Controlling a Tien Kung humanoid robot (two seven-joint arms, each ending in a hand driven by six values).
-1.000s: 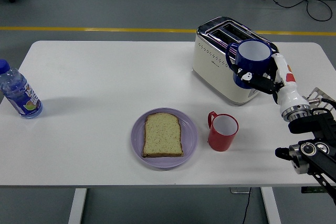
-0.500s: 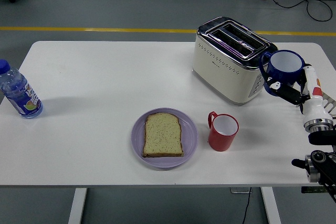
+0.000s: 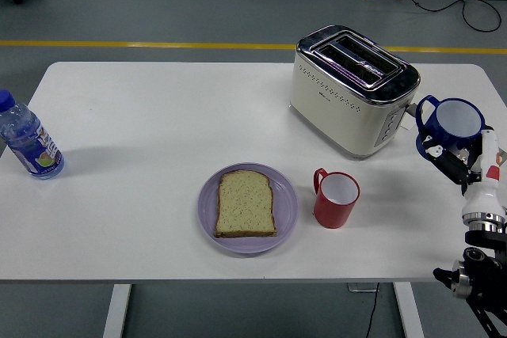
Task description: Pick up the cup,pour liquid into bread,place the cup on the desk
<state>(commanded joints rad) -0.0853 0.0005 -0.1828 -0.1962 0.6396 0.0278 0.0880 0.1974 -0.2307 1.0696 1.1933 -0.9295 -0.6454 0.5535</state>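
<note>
One blue cup (image 3: 453, 121) is what we carry at the right edge of the frame, our right hand (image 3: 458, 161) closed on its lower body, upright and just right of the toaster (image 3: 352, 89). We judge it rigid, smooth and light but breakable, best gripped round the wall or by the handle on its left. On the bottle (image 3: 27, 139) at far left, the label is too small to read.

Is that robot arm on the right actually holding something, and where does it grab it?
Yes. The right hand holds a dark blue mug with a white inside, gripping its lower body from the side; the mug's handle is left free.
</note>
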